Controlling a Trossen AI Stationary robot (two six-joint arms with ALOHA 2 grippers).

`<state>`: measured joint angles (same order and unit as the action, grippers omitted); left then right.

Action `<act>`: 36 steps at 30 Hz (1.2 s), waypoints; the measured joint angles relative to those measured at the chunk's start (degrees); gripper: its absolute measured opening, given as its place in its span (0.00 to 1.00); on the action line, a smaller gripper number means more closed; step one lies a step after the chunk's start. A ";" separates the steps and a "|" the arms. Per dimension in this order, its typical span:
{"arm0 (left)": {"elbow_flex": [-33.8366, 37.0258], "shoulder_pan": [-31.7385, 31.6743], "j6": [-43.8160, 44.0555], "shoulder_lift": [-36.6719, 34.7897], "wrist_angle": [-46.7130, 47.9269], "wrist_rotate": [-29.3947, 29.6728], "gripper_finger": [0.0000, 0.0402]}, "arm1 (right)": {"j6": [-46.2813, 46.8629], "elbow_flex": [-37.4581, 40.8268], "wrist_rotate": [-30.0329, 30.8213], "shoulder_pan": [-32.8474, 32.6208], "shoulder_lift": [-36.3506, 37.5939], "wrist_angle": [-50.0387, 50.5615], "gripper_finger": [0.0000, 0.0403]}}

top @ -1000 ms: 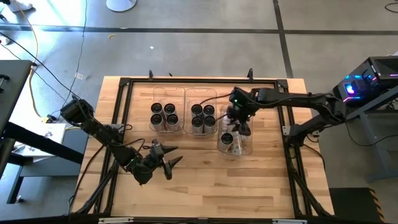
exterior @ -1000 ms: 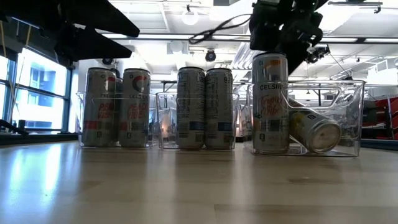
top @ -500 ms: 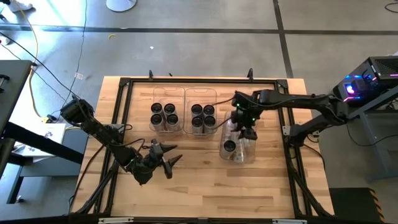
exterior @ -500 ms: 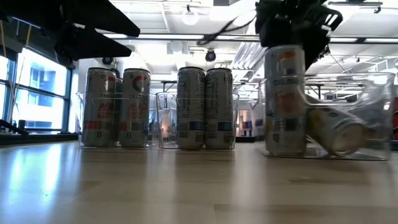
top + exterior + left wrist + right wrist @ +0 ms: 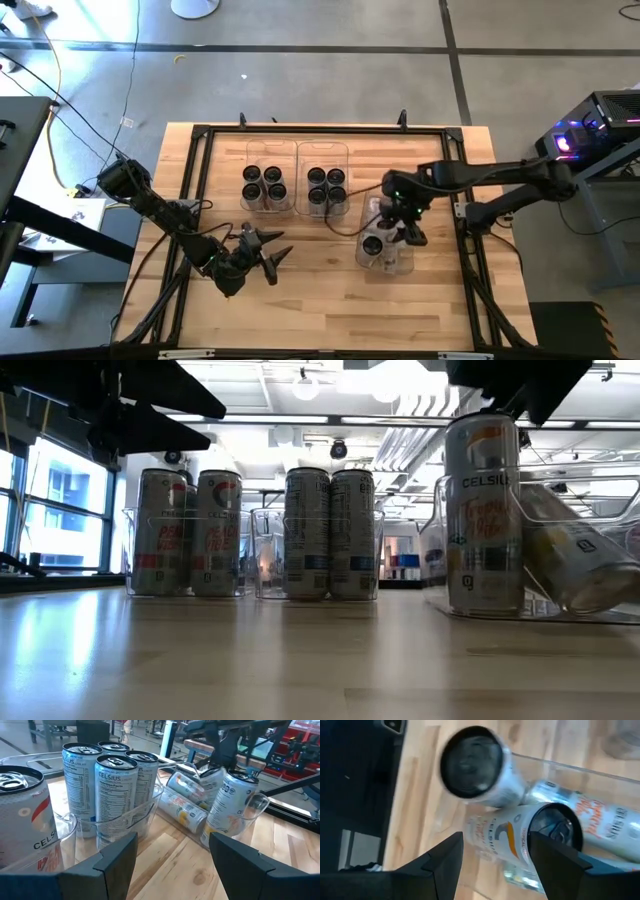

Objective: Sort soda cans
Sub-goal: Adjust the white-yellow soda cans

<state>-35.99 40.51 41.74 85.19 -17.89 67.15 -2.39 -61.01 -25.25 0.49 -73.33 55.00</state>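
- high view shows our right gripper [image 5: 404,218] over the right bin [image 5: 388,262], which sits askew, nearer the front edge than the other bins.
- its fingers are spread and grip nothing; a standing can [image 5: 484,513] and toppled cans [image 5: 186,810] lie in that bin.
- our left gripper [image 5: 270,250] waits open and empty near the table's front left.
- eight cans [image 5: 264,185] stand sorted in the two back bins.
- we judge the step: tidying the right bin; next, grip a fallen can and stand it upright.
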 joint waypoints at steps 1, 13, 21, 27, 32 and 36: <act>0.00 0.00 0.00 0.01 0.01 -0.01 0.60 | 1.13 0.00 0.21 -1.11 0.20 0.00 0.55; 0.00 0.00 0.02 0.00 0.02 -0.02 0.60 | 15.34 -0.07 5.37 -17.31 0.69 -3.12 0.55; 0.00 0.00 0.04 0.00 0.02 1.11 0.60 | 23.40 -0.02 8.39 -25.46 0.69 -6.29 0.55; 0.00 -0.93 0.20 0.00 0.02 2.62 0.60 | 29.16 -0.02 8.36 -29.39 0.69 -8.19 0.55; 0.00 -2.37 0.17 0.00 0.00 2.76 0.60 | 33.72 0.02 8.09 -32.92 0.69 -12.54 0.55; 0.00 -3.29 0.15 0.00 0.00 2.78 0.60 | 37.78 0.02 8.47 -36.04 0.66 -16.66 0.55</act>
<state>-35.99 37.22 41.89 85.19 -17.89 69.93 35.39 -60.99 -16.78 -35.55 -72.66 38.34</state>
